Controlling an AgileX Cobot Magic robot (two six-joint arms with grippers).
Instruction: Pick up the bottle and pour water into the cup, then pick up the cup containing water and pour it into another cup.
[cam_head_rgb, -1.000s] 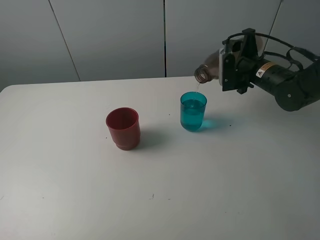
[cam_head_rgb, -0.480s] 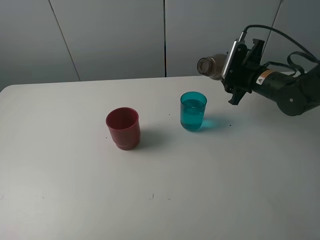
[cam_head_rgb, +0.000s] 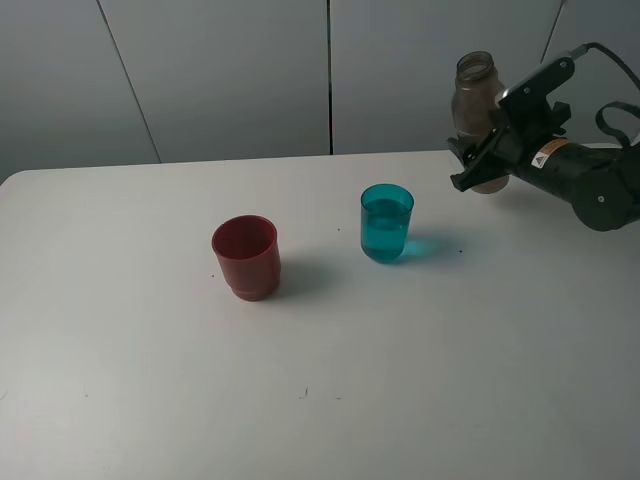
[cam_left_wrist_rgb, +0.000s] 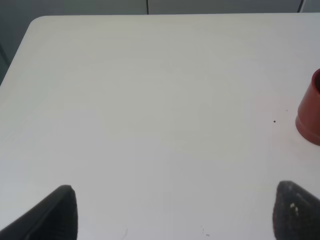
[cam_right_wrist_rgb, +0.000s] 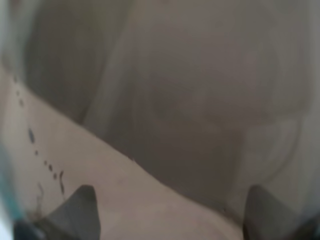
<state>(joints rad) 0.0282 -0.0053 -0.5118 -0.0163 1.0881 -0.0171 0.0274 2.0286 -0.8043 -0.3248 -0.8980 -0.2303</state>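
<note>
One teal cup holding water, bottle upright

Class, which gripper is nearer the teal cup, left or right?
Right. The right gripper, holding the bottle, hangs behind and right of the teal cup. The left gripper is outside the high view, its camera showing only the red cup.
</note>
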